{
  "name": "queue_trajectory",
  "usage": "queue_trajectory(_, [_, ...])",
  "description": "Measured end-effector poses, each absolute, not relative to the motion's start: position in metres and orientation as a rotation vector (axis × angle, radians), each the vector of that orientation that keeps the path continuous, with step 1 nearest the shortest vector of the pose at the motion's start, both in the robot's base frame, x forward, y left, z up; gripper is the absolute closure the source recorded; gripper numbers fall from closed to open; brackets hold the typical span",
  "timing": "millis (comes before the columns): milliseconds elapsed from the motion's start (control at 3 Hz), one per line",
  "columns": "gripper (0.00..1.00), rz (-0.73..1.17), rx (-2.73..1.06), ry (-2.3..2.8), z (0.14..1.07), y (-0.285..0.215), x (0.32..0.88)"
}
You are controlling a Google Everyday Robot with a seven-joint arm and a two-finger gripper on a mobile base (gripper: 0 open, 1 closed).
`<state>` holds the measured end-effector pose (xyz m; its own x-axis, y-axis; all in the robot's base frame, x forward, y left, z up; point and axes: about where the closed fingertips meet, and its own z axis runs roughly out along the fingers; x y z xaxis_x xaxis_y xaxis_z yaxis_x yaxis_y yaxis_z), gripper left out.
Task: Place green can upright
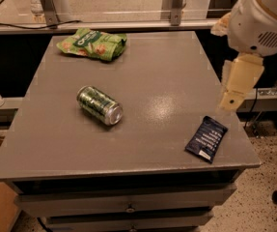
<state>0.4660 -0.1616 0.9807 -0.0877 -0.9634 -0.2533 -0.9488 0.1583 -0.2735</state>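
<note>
My gripper (239,83) hangs upper right, touching nothing; open or closed, I cannot tell. The green can (99,105) lies sideways, centre-left.

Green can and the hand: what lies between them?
Only bare grey tabletop, in the camera view. The green can lies on its side; the hand hangs at the right edge; the dark blue packet sits further front.
</note>
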Motion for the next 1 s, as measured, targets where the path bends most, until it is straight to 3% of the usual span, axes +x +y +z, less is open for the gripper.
queue_trajectory(1000, [0.00,-0.004,-1.972,1.916,0.963,-0.040,0.496])
